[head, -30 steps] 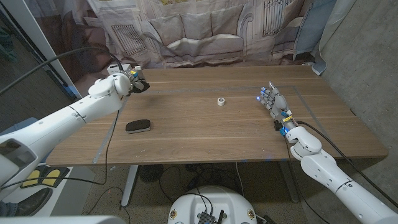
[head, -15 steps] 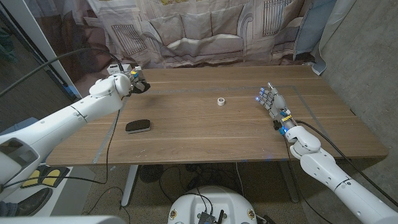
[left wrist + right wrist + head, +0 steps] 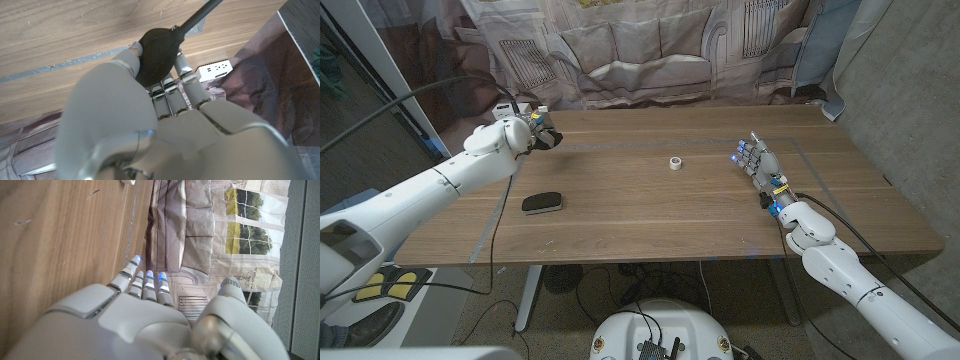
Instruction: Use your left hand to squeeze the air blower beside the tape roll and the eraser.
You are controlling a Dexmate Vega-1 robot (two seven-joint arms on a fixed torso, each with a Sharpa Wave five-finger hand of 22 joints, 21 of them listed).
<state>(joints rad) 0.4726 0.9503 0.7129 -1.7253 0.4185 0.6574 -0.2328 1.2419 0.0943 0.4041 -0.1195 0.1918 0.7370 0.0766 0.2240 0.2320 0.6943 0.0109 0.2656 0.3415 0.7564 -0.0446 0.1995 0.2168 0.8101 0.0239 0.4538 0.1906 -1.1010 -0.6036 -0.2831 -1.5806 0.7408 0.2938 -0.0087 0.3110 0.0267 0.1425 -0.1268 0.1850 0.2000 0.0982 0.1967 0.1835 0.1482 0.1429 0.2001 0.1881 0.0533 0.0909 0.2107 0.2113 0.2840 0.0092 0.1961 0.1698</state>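
**Your left hand grips the air blower at the table's far left**

A wooden table spreads across the head view, with a patterned curtain hanging behind its far edge.

Your left arm comes in from the near left and reaches to the table's far left corner. There your left hand holds the black air blower. In the left wrist view your fingers and thumb wrap around the blower's round black bulb, and its thin black nozzle points away from the hand over the wood. How hard the bulb is pressed cannot be told.

Your right arm comes in from the near right. Your right hand is held edge-down in the air above the right side of the table, fingers straight and close together, pointing toward the far edge, holding nothing. In the right wrist view the fingertips glow blue.

A black eraser lies on the left half of the table, nearer to you than the blower and well apart from it.

A small white tape roll sits near the middle of the table, toward the far side, between your two hands and touching neither.
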